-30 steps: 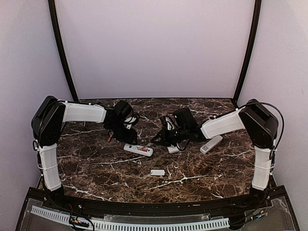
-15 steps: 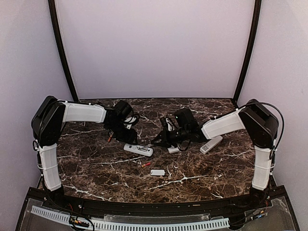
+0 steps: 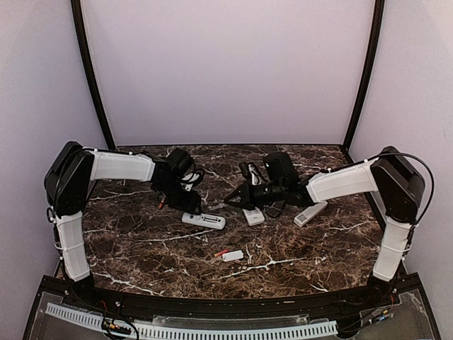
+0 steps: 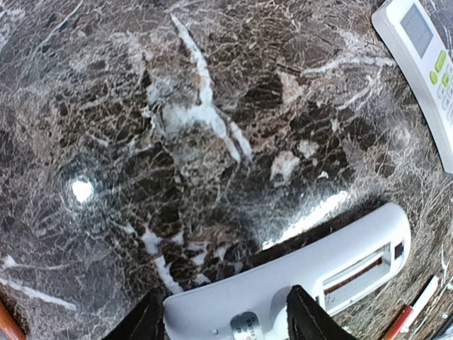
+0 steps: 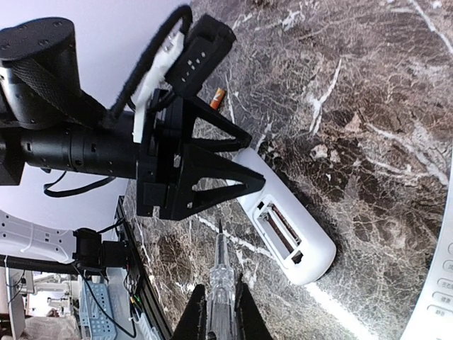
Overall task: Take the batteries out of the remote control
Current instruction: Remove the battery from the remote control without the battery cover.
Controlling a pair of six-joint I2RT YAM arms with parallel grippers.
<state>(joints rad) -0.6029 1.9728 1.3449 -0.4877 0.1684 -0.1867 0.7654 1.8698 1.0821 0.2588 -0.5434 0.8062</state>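
Letting go of a white plastic remote control (image 4: 283, 280) at the bottom of the left wrist view, the left tool (image 4: 226, 320) stands partly open, its two black fingers (image 4: 308, 319) by the remote's long sides. The remote lies back-up on the dark brown marble-patterned table (image 4: 141, 106). Its rectangular battery compartment (image 4: 357, 273) is uncovered. A reddish strip shows inside, but I cannot tell whether that is a battery.

At the bottom of the right wrist view, the right tool (image 5: 221, 297) is closed tight on a thin clear pointed stick (image 5: 219, 258). The stick's tip sits just left of the open compartment, apart from it.

In the overhead view, one small red cylindrical battery (image 3: 221, 253) lies below the centre of the frame, just beside a small flat white rectangular cover (image 3: 232, 256). An orange battery (image 3: 162, 202) lies left of centre, close by the left arm's wrist. Two more white remotes lie right of centre, one partly hidden by the right tool.
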